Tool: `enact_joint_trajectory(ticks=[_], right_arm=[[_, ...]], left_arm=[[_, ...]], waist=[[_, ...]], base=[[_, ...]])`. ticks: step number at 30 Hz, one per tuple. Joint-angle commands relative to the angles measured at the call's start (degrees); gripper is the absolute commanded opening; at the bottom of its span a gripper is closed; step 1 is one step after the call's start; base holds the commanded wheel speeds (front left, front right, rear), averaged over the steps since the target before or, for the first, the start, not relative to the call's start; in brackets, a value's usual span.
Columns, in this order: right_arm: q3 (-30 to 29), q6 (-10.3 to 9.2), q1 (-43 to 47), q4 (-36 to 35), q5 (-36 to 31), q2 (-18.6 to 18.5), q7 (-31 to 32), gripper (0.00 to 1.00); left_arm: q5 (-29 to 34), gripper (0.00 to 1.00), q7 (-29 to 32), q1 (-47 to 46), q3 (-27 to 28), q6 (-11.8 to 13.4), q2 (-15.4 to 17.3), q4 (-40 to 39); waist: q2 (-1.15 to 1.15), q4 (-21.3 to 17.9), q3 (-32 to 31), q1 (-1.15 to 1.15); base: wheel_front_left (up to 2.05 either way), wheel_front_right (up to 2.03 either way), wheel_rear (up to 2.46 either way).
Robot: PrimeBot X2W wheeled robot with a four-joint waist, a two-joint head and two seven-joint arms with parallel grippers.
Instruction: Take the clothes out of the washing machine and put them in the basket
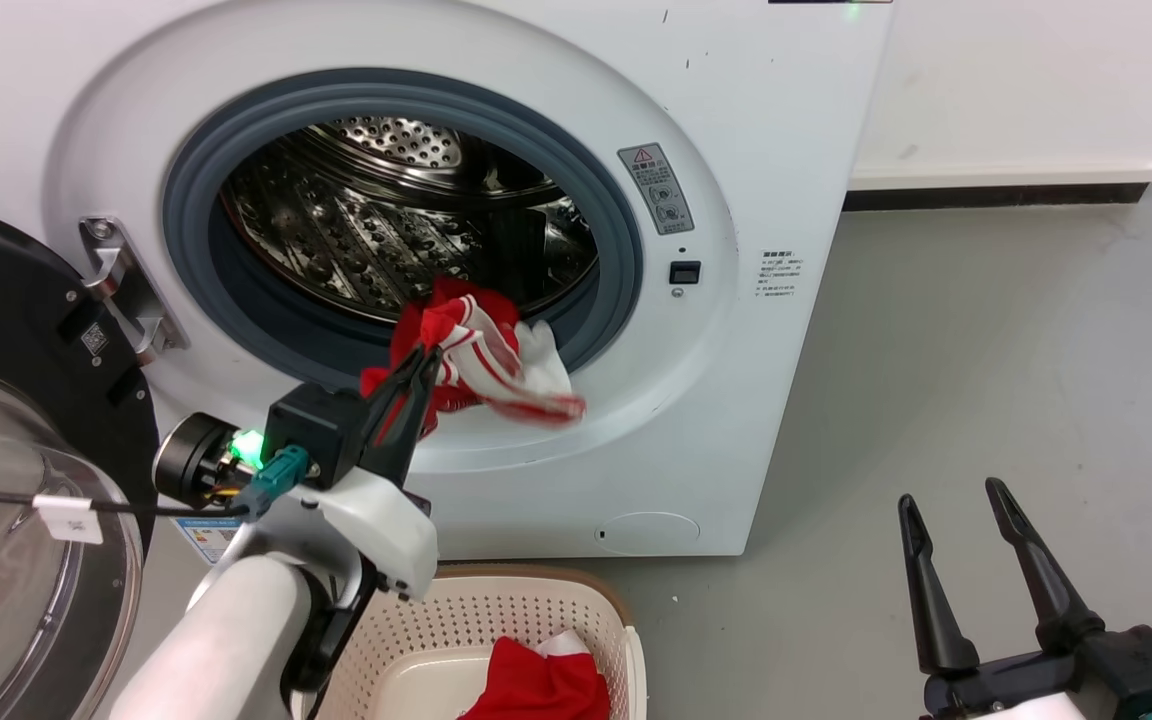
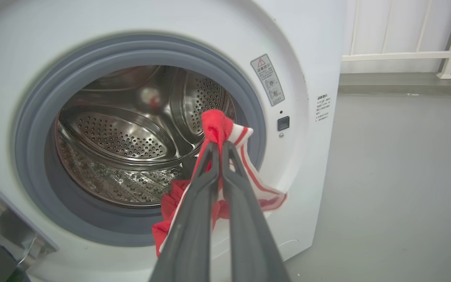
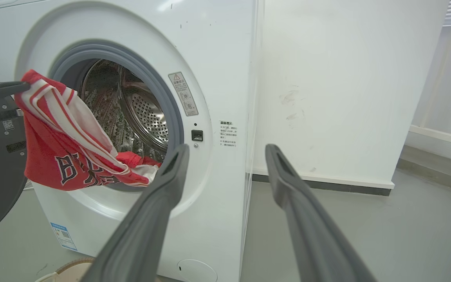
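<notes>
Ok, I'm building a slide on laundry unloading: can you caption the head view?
Left gripper holds a red-and-white garment at the mouth of the washing machine, basket below; right gripper open.

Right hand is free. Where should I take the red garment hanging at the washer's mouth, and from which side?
I'd take the drooping striped edge of the red garment, coming from the robot's right. That edge hangs free outside the grey gasket, while the left hand pinches the bunched top and blocks the left side.

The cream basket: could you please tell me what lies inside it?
One red fabric garment with white trim lies in the cream perforated basket; the white forearm covers its left side, hiding anything there.
</notes>
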Motion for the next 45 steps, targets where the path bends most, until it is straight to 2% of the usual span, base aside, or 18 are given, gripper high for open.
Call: enact_joint_trajectory(ticks=[1,6,12,15,20,29,45], right_arm=[[-0.1,-0.04,0.9,0.0,0.5,0.1,-0.1,1.0],[-0.2,-0.04,1.1,0.1,0.6,0.1,-0.1,1.0],[-0.3,-0.04,1.0,-0.2,0.6,0.1,-0.1,1.0],[-0.6,-0.04,0.8,-0.2,0.7,0.1,-0.1,1.0],[-0.4,-0.04,-0.1,-0.3,0.3,0.1,-0.1,1.0],[-0.9,-0.04,-3.1,-0.8,-0.5,0.1,-0.1,1.0],[-1.1,-0.04,-8.7,-1.4,0.0,0.1,-0.1,1.0]], left_arm=[[-0.2,0.0,0.7,1.5,0.1,0.6,0.6,-2.4],[-0.3,0.0,4.1,5.2,0.8,2.9,3.3,-12.4],[-0.6,0.0,6.3,8.2,1.3,4.8,5.0,-20.3],[-1.2,0.0,6.7,9.9,1.3,5.5,5.3,-21.9],[-1.9,0.0,6.5,12.7,0.5,5.8,5.1,-20.2],[-4.2,0.0,3.4,15.0,-2.1,3.6,2.2,-9.7],[-7.1,0.0,-2.9,8.8,-6.6,-4.8,-7.1,24.1]], waist=[[0.0,0.3,-0.3,0.01],[0.0,0.7,-0.8,0.01],[0.0,0.7,-0.5,0.01],[0.0,0.8,0.0,0.01],[0.0,0.3,1.4,0.01],[0.0,-1.0,6.7,0.01],[0.0,-3.9,16.1,0.01]], base=[[0.0,0.0,0.0],[0.0,0.0,0.0],[0.0,0.0,0.0],[0.0,0.0,0.0],[0.0,0.0,0.0],[0.0,0.0,0.0],[0.0,0.0,0.0]])
